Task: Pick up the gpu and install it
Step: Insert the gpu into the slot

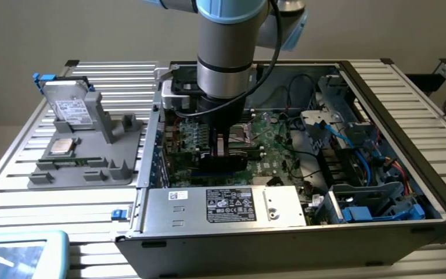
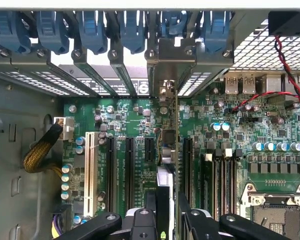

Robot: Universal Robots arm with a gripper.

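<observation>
Jaws point(image 2: 169, 212) nearest wrist camera, clamped on gpu point(image 2: 168, 150), card edge-on, upright over motherboard point(image 2: 125, 120) slots, bracket end at rear slot covers point(image 2: 115, 70). Exterior view: arm point(image 1: 225, 46) reaching into open computer case point(image 1: 285, 244) on bench point(image 1: 21, 192); hard drive point(image 1: 74, 110) in grey holder point(image 1: 91, 168), exterior view's left.

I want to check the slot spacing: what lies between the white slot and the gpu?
Black expansion slots on the green motherboard; the wrist view shows this.
</observation>
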